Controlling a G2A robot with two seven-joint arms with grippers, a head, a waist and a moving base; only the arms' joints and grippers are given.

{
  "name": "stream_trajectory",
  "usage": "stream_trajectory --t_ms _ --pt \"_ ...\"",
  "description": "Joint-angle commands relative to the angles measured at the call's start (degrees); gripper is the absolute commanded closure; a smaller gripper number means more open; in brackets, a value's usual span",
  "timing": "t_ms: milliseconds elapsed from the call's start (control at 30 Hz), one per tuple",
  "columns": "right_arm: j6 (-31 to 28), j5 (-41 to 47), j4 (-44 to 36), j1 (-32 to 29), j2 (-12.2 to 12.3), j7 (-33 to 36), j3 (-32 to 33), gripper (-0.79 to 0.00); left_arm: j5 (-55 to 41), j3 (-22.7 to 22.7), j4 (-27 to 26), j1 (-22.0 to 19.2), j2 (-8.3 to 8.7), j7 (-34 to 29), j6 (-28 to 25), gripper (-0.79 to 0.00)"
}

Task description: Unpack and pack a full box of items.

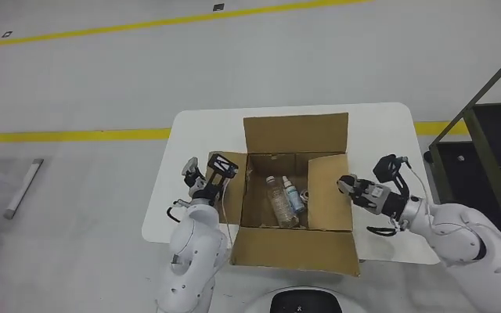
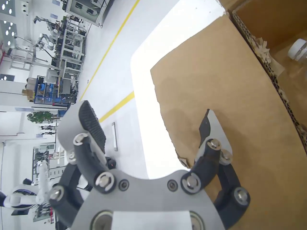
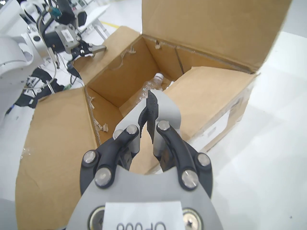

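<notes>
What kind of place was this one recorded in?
Probably a robotics lab or workshop hall: yellow lines painted on a wide pale floor, racks of equipment in the background, and a lone white table carrying an open cardboard box.

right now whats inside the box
A clear bottle and a smaller bottle lie side by side on the floor of the box. A side flap hangs over part of the opening, hiding whatever lies beneath it.

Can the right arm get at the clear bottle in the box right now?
Probably yes. The box is open, three flaps folded out, and the clear bottle lies uncovered inside. The right tool sits by the side flap, shut, so it must open first.
</notes>
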Motion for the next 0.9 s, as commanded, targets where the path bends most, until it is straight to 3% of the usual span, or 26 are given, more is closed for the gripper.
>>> stream_trajectory --t_ms 0,67,300,533,633,867 --pt "1.1 2.2 -0.9 -1.7 0.0 -2.5 2.4 0.0 -1.3 -0.8 -0.8 -0.4 -0.07 0.8 1.3 -0.785" --pt "2.6 7.3 -1.7 -3.9 0.0 -4.5 4.7 0.0 -3.2 -1.8 -1.4 -0.7 -0.1 1.8 1.5 -0.785" --pt "9.8 7.2 -4.3 -11.0 0.2 -8.0 12.6 0.0 -15.3 -3.4 -8.2 -1.0 -0.61 -0.2 1.1 -0.785" --pt "13.4 6.1 -4.6 -16.5 -0.2 -10.9 14.3 0.0 -33.6 0.7 -14.9 -1.9 -1.65 -5.4 0.1 -0.785" --pt "14.3 4.7 -5.0 -17.8 -0.3 -10.7 14.3 0.0 -41.6 3.2 -15.0 -2.1 -2.09 -6.5 0.5 -0.785" --pt "16.1 0.5 -6.6 -19.9 -0.6 -11.2 13.8 0.0 -58.9 9.0 -9.9 -3.0 -2.98 -9.8 1.8 -0.785"
